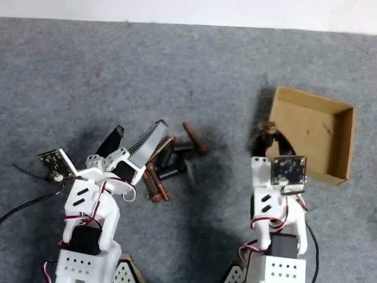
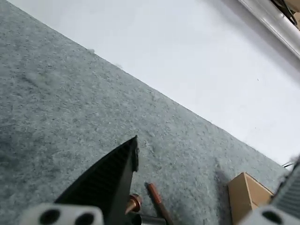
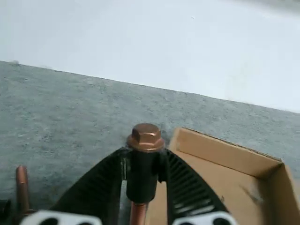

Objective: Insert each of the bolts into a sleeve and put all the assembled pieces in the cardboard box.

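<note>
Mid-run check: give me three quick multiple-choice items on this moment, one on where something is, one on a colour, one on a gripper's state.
1. Where does the cardboard box lie?
A. right next to the right gripper
B. at the table's far left corner
C. between the two arm bases

2. What colour is the head of the bolt in the right gripper?
A. blue
B. copper
C. white

3. The left gripper is:
A. shut on a bolt
B. shut on a sleeve
C. open

Answers:
1 A: in the high view, the box's edge sits just beside that gripper.
2 B: the hex head shows copper in the right wrist view.
3 C: its jaws stand wide apart with nothing between them.
</note>
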